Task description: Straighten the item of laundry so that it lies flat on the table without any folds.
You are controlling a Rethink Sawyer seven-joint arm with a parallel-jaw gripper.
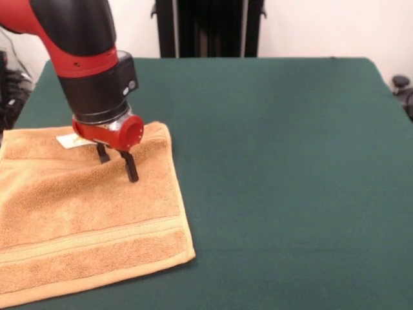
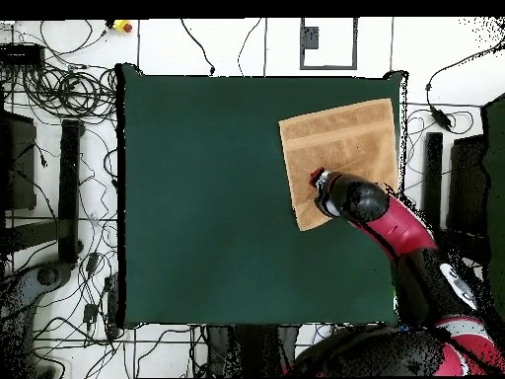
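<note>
The item of laundry [image 1: 77, 226] is an orange-tan terry towel lying spread at the left of the dark green table [image 1: 277, 181], with a woven border band near its front edge and a white care label [image 1: 72, 140] at its far edge. From overhead the towel [image 2: 340, 148] lies near the table's top right corner, and the table [image 2: 217, 207] is far bigger than it. My gripper [image 1: 117, 165] stands over the towel's far part, open, its two black fingers [image 1: 131, 169] down on or just above the terry with a raised fold between them. Overhead, the gripper [image 2: 321, 183] is over the towel's lower left part.
The towel's left side runs off the front view's left edge. Open green cloth stretches to the right of the towel. Cables and black stands [image 2: 71, 188] lie on the floor round the table in the overhead view.
</note>
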